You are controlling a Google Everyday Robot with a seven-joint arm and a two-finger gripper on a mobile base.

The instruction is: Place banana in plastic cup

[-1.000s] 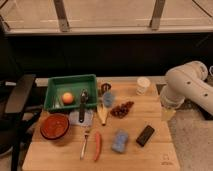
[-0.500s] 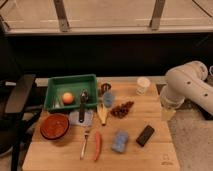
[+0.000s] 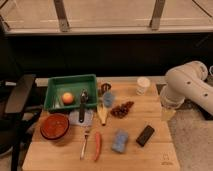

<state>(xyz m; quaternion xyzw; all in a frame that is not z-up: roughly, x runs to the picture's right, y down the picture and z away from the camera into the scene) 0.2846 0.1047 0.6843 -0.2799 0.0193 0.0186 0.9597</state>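
Banana (image 3: 102, 116) beside plastic cup (image 3: 108, 98), grapes (image 3: 121, 108) — tool (image 3: 167, 113) far right.

Banana (image 3: 102, 115) before plastic cup (image 3: 108, 98); tool (image 3: 167, 114) right

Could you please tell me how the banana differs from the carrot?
The banana is pale yellow; the carrot is orange-red. The banana is shorter and lies mid-table, next to the plastic cup; the carrot lies nearer the front edge, beside the fork. Both lie flat, running front to back. The gripper is at the right edge of the table, away from both.
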